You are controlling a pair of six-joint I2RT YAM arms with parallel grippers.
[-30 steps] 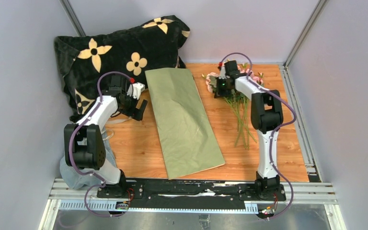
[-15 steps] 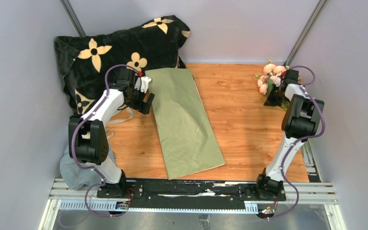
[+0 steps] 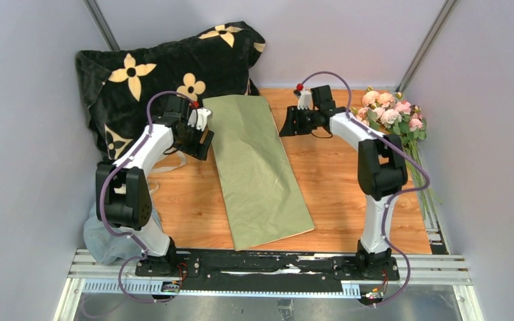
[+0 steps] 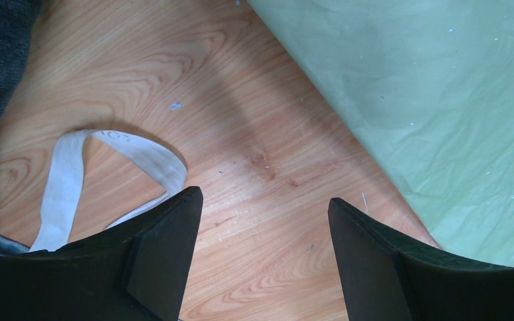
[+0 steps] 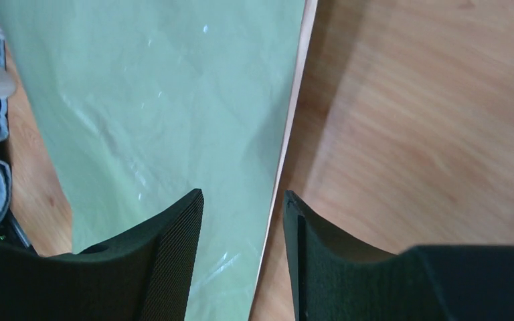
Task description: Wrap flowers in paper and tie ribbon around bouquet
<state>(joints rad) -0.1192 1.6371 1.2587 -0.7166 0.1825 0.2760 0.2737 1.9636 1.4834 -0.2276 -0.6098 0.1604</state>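
The olive-green paper (image 3: pixel 258 170) lies flat and slanted across the middle of the table; a thin pale edge (image 5: pixel 293 120) runs along its right side. The flowers (image 3: pixel 389 112) rest at the far right by the wall, with their stems (image 3: pixel 425 184) trailing toward me. The ribbon (image 4: pixel 73 175) loops on the wood left of the paper. My left gripper (image 3: pixel 201 138) (image 4: pixel 264 197) hangs open over bare wood between the ribbon and the paper's left edge. My right gripper (image 3: pixel 288 124) (image 5: pixel 241 194) is open and straddles the paper's right edge near its far end. Nothing is held.
A black pillow with tan flower prints (image 3: pixel 167 70) fills the far left corner, just behind my left gripper. A pale blue-grey cloth (image 3: pixel 107 237) is bunched by the left arm's base. Metal rails (image 3: pixel 435 221) line the right edge and walls close in on both sides.
My right gripper let go of the flowers at the right wall, swung left to the paper's right edge and opened. My left gripper moved to the paper's left edge and its jaws narrowed a little.
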